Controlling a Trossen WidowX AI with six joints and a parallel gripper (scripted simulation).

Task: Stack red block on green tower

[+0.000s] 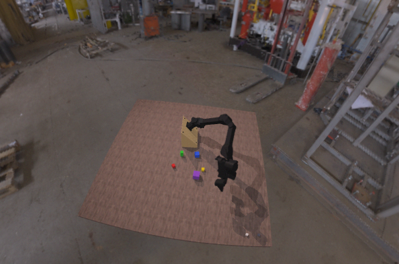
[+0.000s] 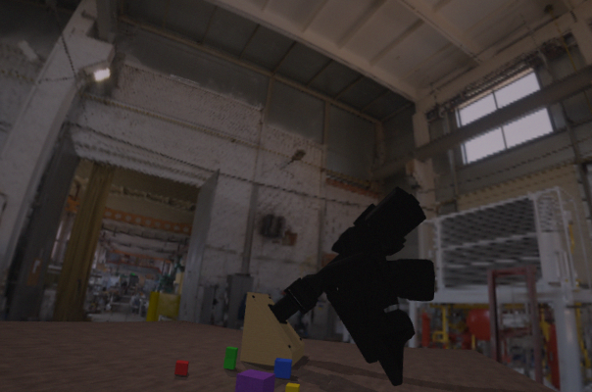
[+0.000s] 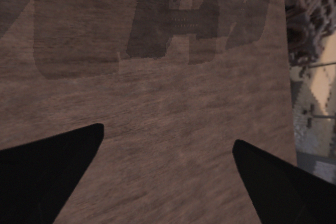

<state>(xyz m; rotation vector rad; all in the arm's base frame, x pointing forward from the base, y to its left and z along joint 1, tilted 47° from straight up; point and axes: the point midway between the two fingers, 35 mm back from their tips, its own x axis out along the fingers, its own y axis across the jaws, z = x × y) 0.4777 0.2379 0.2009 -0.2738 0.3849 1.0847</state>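
The red block [image 1: 173,165] sits on the mat [image 1: 127,198] left of centre in the top view, on its own, w/ nothing touching it; in the exterior view it shows low and left of centre [image 2: 181,367]. The green tower [image 1: 181,153] stands upright just up and to the right of it, near but apart, in front of the tan base mount [image 1: 189,135]. Further right in the top view come the blue block [image 1: 197,154], the yellow block [image 1: 203,169] and the larger purple block [image 1: 196,175], and these three lie between the red block and the gripper [image 1: 220,185]. The gripper hangs lower-right of the whole cluster, well apart from the red block, fingers spread wide w/ nothing between them. The wrist view shows only the two dark fingertips at the lower corners and bare mat w/ the arm's shadow between them (no block in sight there at all), so the gripper doesn't appear to be aimed at the target yet. The relation that matters: the red block lies to the left and slightly up-frame from the fingers in the top view, past the purple and yellow blocks. The block looks roughly cubic, so no long axis to line up w/. Likely next step, as a judgement: travel left across or over the purple/yellow pair w/o brushing them, then come down on the red block while keeping off the tower beside it.
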